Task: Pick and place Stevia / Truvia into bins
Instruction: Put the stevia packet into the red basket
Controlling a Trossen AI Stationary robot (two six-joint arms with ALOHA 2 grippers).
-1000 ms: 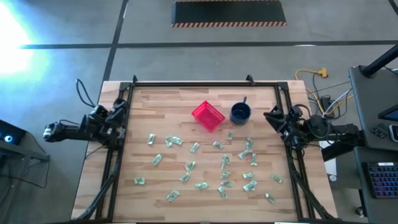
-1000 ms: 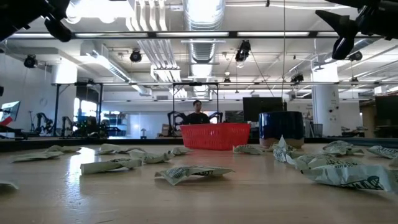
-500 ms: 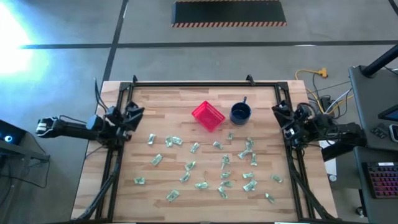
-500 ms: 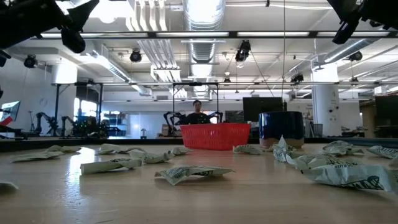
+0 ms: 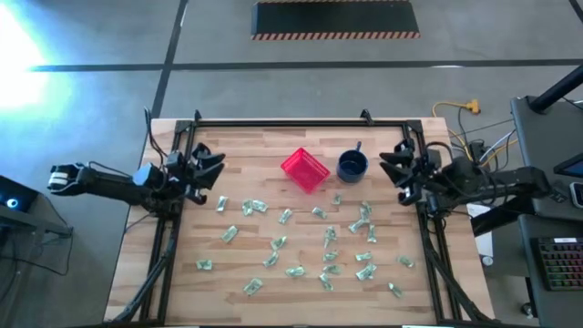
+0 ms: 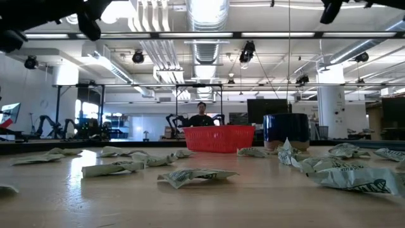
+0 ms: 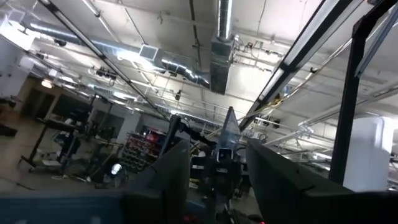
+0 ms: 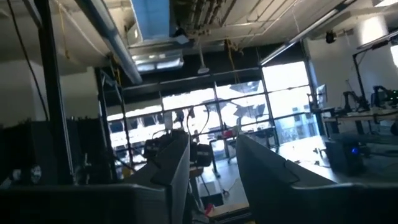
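Several pale green and white Stevia sachets [image 5: 301, 239] lie flat and scattered over the near half of the wooden table; in the low view they lie in front [image 6: 196, 176]. The red basket [image 5: 304, 170] stands at the far middle, a dark blue mug [image 5: 352, 165] just right of it. My left gripper [image 5: 212, 168] hovers open, high over the table's left edge. My right gripper [image 5: 393, 168] hovers open, high over the right edge. Both point inward and slightly upward, with nothing between their fingers [image 7: 177, 177] [image 8: 177, 165].
A black frame [image 5: 291, 122] runs along the table's far edge and down both sides. The mug [image 6: 286, 131] stands beside the basket [image 6: 219, 138]. Bare wood lies between the left rail and the sachets. A person [image 6: 201, 118] is in the room far behind the table.
My right arm has risen, and both arms have reached inward from outside the side rails. My left gripper has gone toward the table's right, my right gripper toward its left, and each now stands over its own edge. The sachets, basket and mug have not moved.
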